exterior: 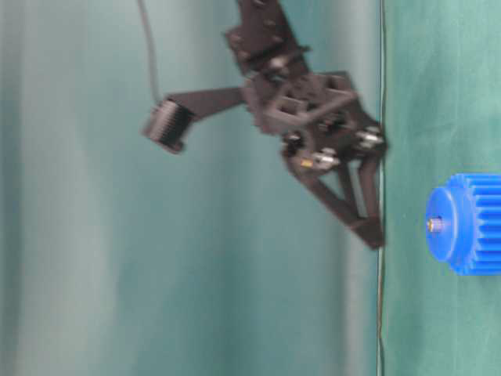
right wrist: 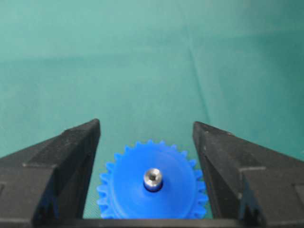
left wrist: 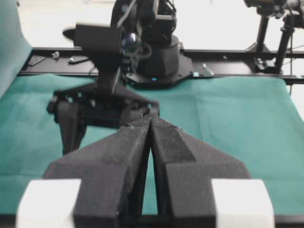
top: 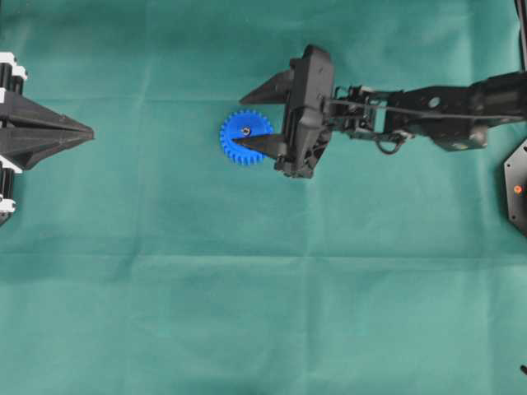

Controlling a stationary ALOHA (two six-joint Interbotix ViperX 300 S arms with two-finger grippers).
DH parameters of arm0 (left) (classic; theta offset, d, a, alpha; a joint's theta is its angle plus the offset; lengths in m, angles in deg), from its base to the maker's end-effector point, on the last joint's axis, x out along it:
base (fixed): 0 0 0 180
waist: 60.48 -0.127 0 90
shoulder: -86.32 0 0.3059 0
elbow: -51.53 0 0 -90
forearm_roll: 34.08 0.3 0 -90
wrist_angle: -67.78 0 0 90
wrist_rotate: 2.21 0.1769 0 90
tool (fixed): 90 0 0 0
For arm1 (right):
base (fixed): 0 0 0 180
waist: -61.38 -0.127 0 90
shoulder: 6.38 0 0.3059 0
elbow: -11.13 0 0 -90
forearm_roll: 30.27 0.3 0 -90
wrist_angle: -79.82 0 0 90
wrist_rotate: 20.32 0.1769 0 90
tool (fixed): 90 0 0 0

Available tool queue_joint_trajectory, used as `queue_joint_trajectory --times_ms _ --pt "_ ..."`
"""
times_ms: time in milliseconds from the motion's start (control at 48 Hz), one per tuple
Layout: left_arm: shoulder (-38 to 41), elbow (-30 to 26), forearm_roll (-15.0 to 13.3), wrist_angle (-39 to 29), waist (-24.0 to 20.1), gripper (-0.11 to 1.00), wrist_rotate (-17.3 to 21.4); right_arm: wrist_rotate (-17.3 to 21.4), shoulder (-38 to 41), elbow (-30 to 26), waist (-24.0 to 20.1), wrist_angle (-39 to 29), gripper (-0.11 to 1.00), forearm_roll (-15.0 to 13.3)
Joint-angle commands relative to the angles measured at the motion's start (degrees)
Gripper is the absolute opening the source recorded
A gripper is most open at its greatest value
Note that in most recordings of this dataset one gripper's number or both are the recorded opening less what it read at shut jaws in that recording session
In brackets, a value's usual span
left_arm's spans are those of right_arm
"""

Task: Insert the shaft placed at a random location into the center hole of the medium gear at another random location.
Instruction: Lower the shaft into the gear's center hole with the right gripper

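With shaft (right wrist: 153, 179) upright in the medium gear (right wrist: 152, 185) hub | right fingers (right wrist: 147, 137) spread empty astride it | left fingers (left wrist: 151, 126) closed, well apart.

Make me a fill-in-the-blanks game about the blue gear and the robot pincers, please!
1. The shaft stands in the center hole of the ____ medium gear.
2. The right pincer is ____, with nothing between its fingers.
3. The left pincer is ____, its fingers pressed together.
4. The cloth on the table is ____.

Missing words: blue; open; shut; green
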Motion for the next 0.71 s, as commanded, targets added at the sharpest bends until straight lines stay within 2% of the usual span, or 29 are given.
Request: queue_joint_trajectory --times_ms 0,396,688 --pt "0.26 -1.23 0.18 0.35 -0.18 0.00 0.00 -0.44 -3.60 -0.35 -0.18 -1.23 0.77 0.00" --pt "0.26 -1.23 0.09 0.44 -0.18 0.00 0.00 -0.26 -8.26 2.20 -0.26 -2.46 0.77 0.00" --pt "0.26 -1.23 0.18 0.35 -0.18 0.00 0.00 0.00 -14.24 8.09 -0.26 -2.37 0.77 0.18"
